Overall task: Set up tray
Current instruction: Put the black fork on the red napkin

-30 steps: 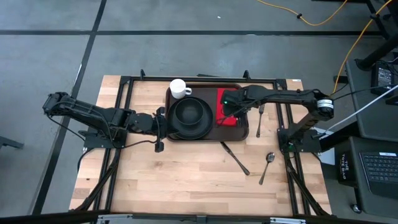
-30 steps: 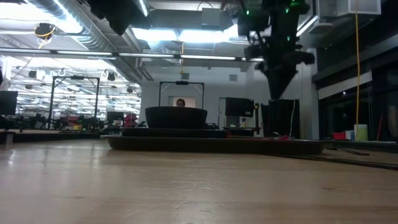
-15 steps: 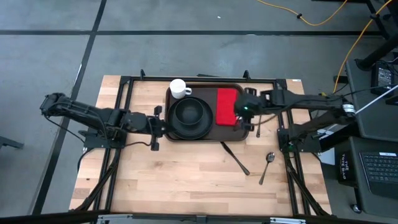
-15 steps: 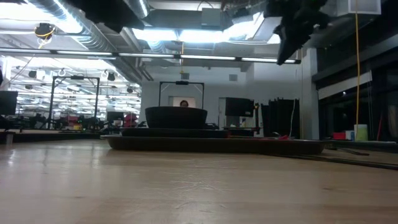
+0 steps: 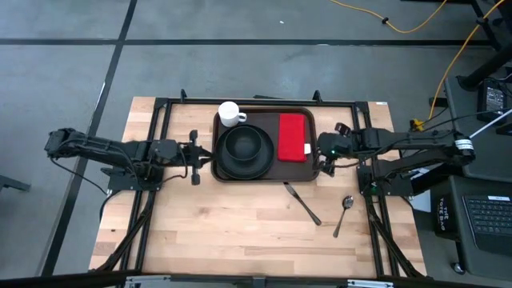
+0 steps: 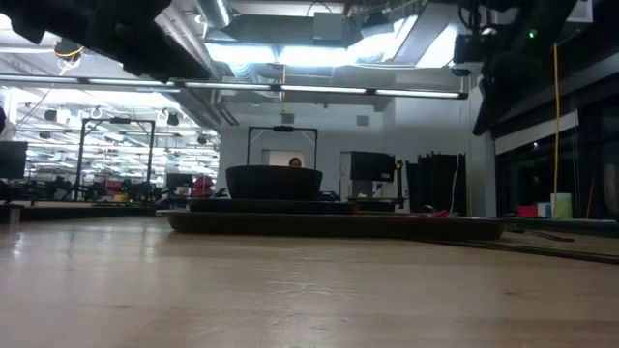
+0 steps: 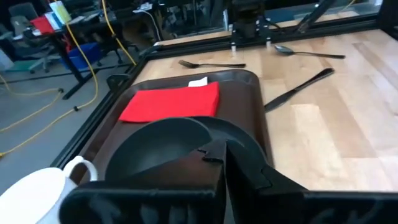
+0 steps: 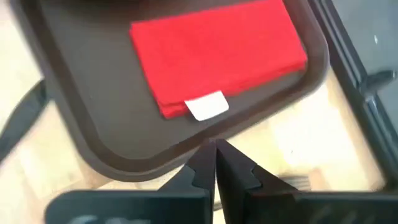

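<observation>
A wooden desk (image 5: 240, 232) carries a dark brown tray (image 5: 267, 170) at its far middle. On the tray's left part sits a round black plate (image 5: 244, 152) with a black bowl (image 5: 243, 144) on it, and on its right part lies a folded red napkin (image 5: 293, 138) with a small white tag (image 8: 207, 105) at one edge. A white mug (image 5: 232, 114) stands at the tray's far left corner. The left end effector (image 5: 194, 151) hovers well above the desk at the tray's left edge, its fingers pressed together and holding nothing. The right end effector (image 5: 326, 155) hovers just right of the tray's right rim, its fingers also closed together and empty. On the desk to the right of the tray lies a fork (image 7: 211, 63), and nearer, a knife (image 5: 302, 203) and a spoon (image 5: 343, 214) lie side by side.
</observation>
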